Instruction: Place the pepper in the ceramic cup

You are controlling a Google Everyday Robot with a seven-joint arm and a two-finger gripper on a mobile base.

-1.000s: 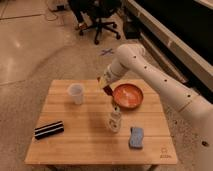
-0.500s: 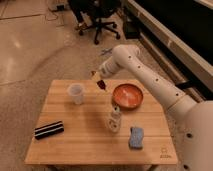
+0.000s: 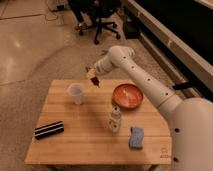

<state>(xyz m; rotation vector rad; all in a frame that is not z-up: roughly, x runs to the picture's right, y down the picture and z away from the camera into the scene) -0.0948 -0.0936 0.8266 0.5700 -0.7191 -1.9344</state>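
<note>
The white ceramic cup (image 3: 76, 93) stands upright at the back left of the wooden table (image 3: 85, 140). My gripper (image 3: 92, 75) is above the table's back edge, to the right of the cup and higher than its rim. It is shut on the small dark red pepper (image 3: 95, 81), which hangs down from the fingers. The white arm reaches in from the right.
An orange-red bowl (image 3: 127, 95) sits at the back right. A small pale bottle (image 3: 114, 120) stands mid-table. A blue sponge (image 3: 136, 137) lies at the front right and a black striped bar (image 3: 49, 129) at the front left. An office chair (image 3: 97, 20) stands behind.
My gripper has moved left with the pepper, away from the bowl and towards the cup. The things on the table have not moved.
</note>
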